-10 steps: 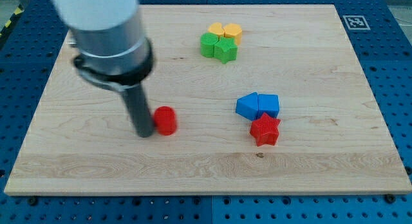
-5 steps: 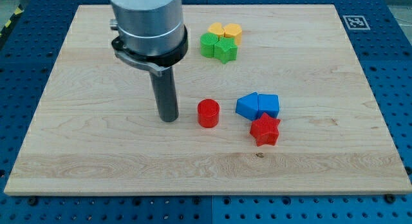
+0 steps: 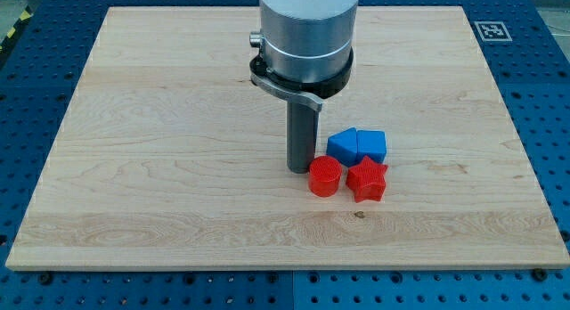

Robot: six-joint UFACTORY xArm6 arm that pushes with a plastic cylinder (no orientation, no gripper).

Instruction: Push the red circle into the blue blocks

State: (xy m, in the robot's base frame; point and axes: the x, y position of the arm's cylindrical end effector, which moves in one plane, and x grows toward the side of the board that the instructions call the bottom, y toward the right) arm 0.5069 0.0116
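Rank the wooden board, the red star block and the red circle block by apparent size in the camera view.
1. Wooden board, by far the largest.
2. Red star block.
3. Red circle block, only slightly smaller than the star; they are too close to rank firmly.

The red circle [image 3: 324, 177], a short ridged cylinder, stands upright right of the tabletop's centre, toward the bottom edge. The 2 blue blocks [image 3: 357, 147] sit touching each other, just up-right of it.
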